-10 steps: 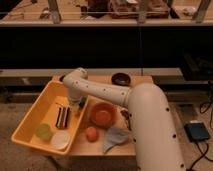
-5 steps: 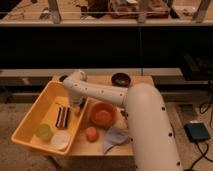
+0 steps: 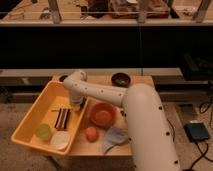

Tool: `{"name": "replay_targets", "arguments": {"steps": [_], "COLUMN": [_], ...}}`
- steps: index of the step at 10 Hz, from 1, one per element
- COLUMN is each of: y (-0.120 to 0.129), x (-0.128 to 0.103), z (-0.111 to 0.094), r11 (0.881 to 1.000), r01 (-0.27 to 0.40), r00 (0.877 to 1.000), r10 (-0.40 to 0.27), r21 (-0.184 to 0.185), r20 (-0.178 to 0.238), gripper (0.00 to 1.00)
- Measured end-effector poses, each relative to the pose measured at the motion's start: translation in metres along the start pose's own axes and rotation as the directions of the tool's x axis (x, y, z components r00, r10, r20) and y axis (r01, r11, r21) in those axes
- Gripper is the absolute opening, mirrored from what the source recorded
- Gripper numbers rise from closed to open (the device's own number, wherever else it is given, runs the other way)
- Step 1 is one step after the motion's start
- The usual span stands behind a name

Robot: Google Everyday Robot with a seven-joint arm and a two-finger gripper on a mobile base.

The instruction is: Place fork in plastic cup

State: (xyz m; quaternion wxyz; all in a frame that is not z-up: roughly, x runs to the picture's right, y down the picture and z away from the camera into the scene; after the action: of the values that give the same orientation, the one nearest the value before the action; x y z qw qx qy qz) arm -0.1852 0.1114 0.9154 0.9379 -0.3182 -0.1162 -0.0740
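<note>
Fork (image 3: pixel 57 110): 1 pc, thin line lying crosswise in yellow tray (image 3: pixel 30 122), by upper ends of dark utensils (image 3: pixel 62 118) (bundle, exact no. unclear), apart from green cup (image 3: pixel 43 131). Green cup: 1, upright, tray's near corner, white cup (image 3: pixel 61 141) just beside it. Gripper (image 3: pixel 76 104): low inside tray at right wall, just right of fork; open/closed state: cannot tell. On table (image 3: pixel 97 81) outside tray: 1 red bowl (image 3: pixel 102 115), 1 orange fruit (image 3: pixel 91 134), 1 grey cloth (image 3: pixel 115 137), 1 dark bowl (image 3: pixel 120 79).
</note>
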Motion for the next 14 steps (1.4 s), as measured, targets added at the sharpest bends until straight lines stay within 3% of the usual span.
{"name": "replay_targets", "arguments": {"steps": [2, 5, 8, 10, 12, 14], "y": [0.002, 0.001, 0.002, 0.004, 0.007, 0.018], "x": [0.004, 0.004, -0.002, -0.012, -0.013, -0.024], "z": [-0.005, -0.051, -0.129, -0.164, -0.18, -0.176], "r11": [1.0, 0.998, 0.99, 0.983, 0.975, 0.959], "r01": [0.0, -0.005, 0.009, 0.075, 0.136, 0.224], "r00": [1.0, 0.999, 0.998, 0.996, 0.99, 0.974], "r10": [0.0, 0.002, -0.018, -0.083, -0.14, -0.224], "r21": [0.009, 0.068, 0.143, 0.17, 0.173, 0.174], "r20": [0.001, 0.036, 0.057, 0.037, 0.012, -0.018], "gripper": [0.0, 0.0, 0.0, 0.0, 0.0, 0.0]}}
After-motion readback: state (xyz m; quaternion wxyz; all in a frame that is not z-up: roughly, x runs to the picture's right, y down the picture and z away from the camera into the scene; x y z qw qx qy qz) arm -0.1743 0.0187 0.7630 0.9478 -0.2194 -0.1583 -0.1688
